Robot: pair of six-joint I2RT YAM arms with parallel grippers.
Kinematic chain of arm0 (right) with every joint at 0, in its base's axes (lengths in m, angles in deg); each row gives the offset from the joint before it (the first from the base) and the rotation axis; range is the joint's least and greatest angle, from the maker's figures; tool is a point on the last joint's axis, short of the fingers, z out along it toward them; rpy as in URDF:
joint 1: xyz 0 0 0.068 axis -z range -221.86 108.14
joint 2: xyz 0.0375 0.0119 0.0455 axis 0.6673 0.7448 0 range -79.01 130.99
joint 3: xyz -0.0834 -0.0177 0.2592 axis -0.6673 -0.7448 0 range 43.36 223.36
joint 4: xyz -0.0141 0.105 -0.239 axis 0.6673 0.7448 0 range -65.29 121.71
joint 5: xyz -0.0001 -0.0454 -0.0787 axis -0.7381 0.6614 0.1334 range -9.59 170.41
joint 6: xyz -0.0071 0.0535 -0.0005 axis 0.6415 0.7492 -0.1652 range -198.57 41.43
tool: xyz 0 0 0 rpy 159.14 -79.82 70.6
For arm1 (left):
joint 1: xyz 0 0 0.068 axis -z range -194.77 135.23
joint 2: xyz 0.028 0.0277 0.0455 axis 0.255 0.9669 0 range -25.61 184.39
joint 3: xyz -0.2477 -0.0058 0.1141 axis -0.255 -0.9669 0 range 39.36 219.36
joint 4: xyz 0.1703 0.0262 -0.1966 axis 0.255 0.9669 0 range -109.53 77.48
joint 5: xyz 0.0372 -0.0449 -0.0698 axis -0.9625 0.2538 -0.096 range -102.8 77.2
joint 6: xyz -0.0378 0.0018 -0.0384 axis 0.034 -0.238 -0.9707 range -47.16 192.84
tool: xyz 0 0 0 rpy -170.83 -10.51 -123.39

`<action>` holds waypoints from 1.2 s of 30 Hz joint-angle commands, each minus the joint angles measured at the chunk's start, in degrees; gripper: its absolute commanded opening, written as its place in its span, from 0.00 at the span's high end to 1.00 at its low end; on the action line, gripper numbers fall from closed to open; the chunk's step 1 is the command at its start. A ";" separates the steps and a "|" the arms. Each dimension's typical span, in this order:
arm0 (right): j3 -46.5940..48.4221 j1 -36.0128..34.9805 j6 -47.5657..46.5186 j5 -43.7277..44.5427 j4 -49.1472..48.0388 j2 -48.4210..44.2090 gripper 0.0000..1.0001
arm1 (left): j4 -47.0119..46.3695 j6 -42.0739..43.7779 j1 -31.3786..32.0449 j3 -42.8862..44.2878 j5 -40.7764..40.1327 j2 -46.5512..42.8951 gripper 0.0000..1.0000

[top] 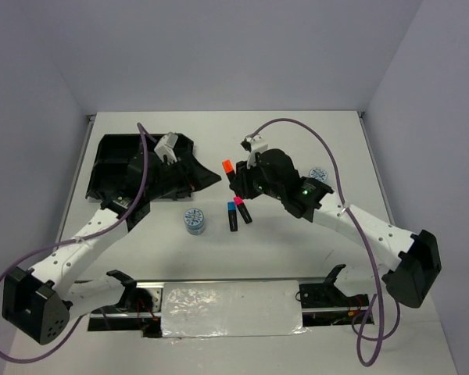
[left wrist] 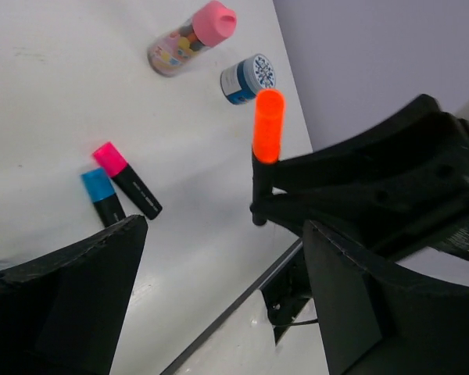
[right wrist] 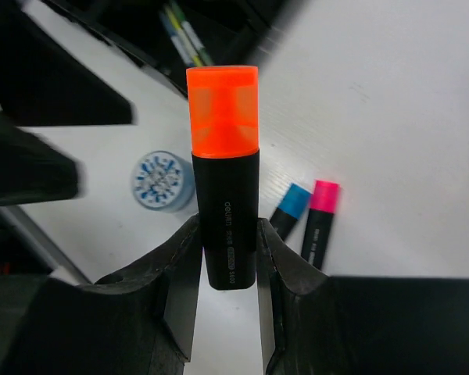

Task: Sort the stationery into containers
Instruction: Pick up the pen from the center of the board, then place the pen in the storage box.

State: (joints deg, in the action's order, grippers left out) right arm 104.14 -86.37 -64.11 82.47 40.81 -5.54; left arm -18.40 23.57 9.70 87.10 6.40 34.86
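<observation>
Right pincer (right wrist: 228, 234) around orange-capped marker (right wrist: 225, 176)

Two robot arms of white links and black joint housings: the left arm (top: 86, 238) rooted at 7 o'clock, the right arm (top: 371, 226) at 5 o'clock. A purple cable (top: 146, 168) loops along each. A green light (top: 306, 190) glows on the right wrist. The left gripper (left wrist: 223, 297) and right gripper (right wrist: 228, 269) are matte black plastic.

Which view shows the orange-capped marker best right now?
Right wrist: the orange-capped marker fills the centre, upright, clamped in the right tool. Left wrist shows mostly its cap; top external only a small orange tip.
</observation>
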 commanded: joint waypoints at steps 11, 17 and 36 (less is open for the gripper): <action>5.05 -5.32 3.65 -4.53 0.25 -3.43 0.96 | -12.81 -8.64 6.64 4.11 -4.61 7.29 0.25; 6.02 -6.11 4.79 -4.80 -0.72 -2.11 0.93 | -10.36 -7.41 6.73 6.57 -3.38 10.19 0.85; -9.27 2.94 8.48 2.68 4.64 -19.24 0.00 | -0.59 -13.92 -17.26 27.49 -36.42 35.77 0.90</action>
State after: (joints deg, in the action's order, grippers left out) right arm 96.03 -83.38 -54.12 84.79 44.05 -22.41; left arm -15.36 12.55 -7.13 111.45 -23.45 66.96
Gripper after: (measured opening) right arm 0.996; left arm 0.311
